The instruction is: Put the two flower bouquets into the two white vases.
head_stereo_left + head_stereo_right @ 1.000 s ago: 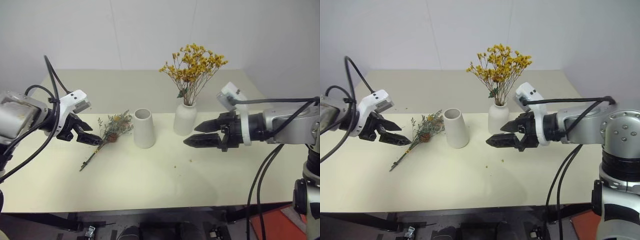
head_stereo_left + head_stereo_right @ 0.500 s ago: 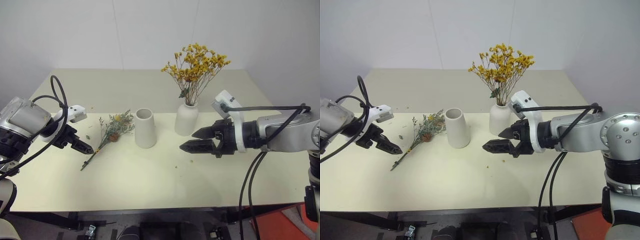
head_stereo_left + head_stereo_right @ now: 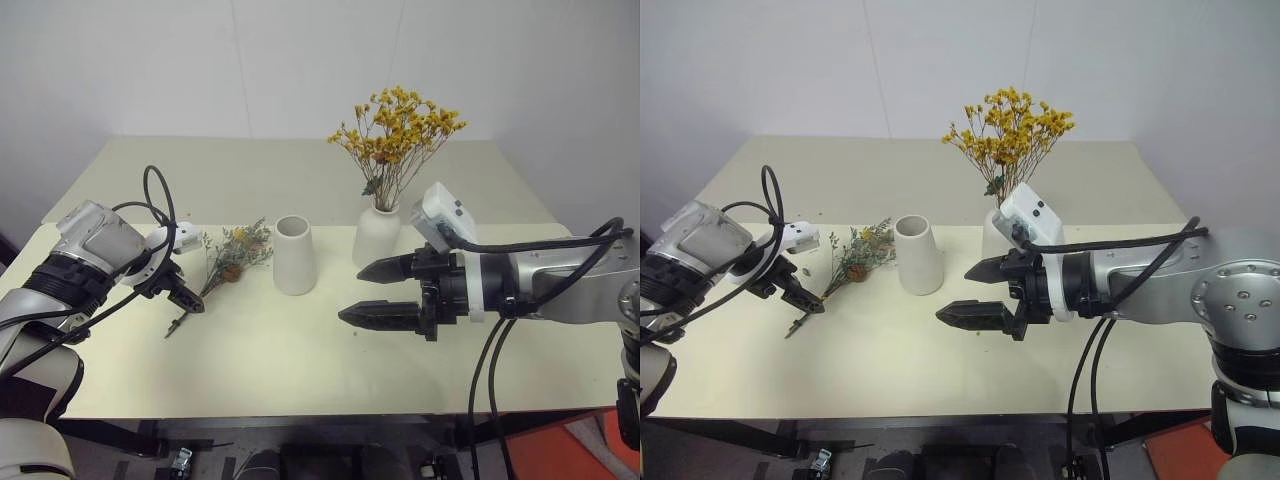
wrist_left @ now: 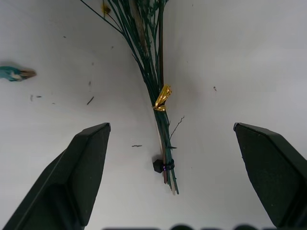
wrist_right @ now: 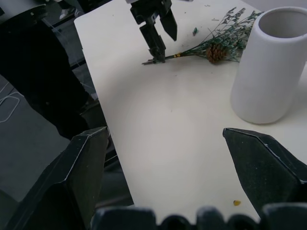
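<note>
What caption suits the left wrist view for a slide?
Open left claw hovers over the tied stems of the grey-green bouquet lying on the table.

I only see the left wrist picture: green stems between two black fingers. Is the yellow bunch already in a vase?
Observer: Yes, the yellow-orange bouquet stands in the bottle-shaped vase.
Operator: Is there a vase for my stems?
Observer: The cone vase stands empty beside the grey-green bouquet, which lies flat on the table.
Operator: What's the other arm doing?
Observer: The right gripper is open above the table, in front of the bottle-shaped vase, holding nothing.
</note>
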`<state>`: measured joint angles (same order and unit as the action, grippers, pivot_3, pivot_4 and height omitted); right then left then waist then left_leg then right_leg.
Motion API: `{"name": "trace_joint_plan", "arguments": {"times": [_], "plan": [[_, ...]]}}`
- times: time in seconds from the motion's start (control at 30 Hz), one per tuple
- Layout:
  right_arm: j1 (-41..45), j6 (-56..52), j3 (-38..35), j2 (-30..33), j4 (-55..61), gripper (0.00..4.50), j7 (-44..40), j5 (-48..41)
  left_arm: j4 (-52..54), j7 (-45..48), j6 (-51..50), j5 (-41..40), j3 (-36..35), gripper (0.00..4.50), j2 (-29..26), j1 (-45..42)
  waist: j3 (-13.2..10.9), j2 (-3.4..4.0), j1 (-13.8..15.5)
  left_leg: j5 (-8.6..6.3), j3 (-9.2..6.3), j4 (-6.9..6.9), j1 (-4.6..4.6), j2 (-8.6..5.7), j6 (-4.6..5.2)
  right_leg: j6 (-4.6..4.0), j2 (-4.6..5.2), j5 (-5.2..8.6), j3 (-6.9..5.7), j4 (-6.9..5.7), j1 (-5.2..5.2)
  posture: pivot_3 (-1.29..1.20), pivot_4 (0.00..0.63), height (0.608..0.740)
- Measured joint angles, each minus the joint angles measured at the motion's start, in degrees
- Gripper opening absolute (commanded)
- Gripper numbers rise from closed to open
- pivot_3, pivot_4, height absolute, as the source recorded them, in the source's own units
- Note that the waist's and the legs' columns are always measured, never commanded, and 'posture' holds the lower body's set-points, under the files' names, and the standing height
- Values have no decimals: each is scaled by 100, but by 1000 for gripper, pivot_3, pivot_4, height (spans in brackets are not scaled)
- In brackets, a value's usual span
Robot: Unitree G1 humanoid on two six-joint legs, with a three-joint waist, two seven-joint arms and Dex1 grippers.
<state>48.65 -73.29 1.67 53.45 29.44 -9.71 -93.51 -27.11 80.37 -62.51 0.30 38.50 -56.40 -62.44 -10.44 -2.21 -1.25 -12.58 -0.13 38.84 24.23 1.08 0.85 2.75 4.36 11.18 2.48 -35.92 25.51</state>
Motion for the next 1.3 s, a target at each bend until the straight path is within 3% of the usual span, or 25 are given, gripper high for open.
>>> {"name": "trace_joint_plan", "arguments": {"times": [0.7,0.8,0.93,1.3], "plan": [[73,1,231,-1,-96,4459,-133,332,-660,-233,436,449,-260,4500,405,192,2,1,42,0,0,1,-12,-2,0,-22,3,-13,-1,-6,-12,0,150,740],[72,1,239,-2,-97,4500,-90,332,-742,-260,535,549,-307,3887,494,195,4,3,51,0,0,1,-23,-3,0,-19,3,-11,-1,-5,-25,0,150,740],[70,1,239,-11,-99,4500,-9,330,-852,-429,591,694,-435,2649,626,202,6,5,58,0,0,1,-24,-4,0,-20,5,-11,-1,-4,-26,0,150,740],[1,1,239,-41,-92,4500,18,361,-805,-510,644,992,-589,2649,826,290,25,31,86,0,1,0,-40,-7,0,-16,7,-8,1,-6,-40,0,150,740]]}}
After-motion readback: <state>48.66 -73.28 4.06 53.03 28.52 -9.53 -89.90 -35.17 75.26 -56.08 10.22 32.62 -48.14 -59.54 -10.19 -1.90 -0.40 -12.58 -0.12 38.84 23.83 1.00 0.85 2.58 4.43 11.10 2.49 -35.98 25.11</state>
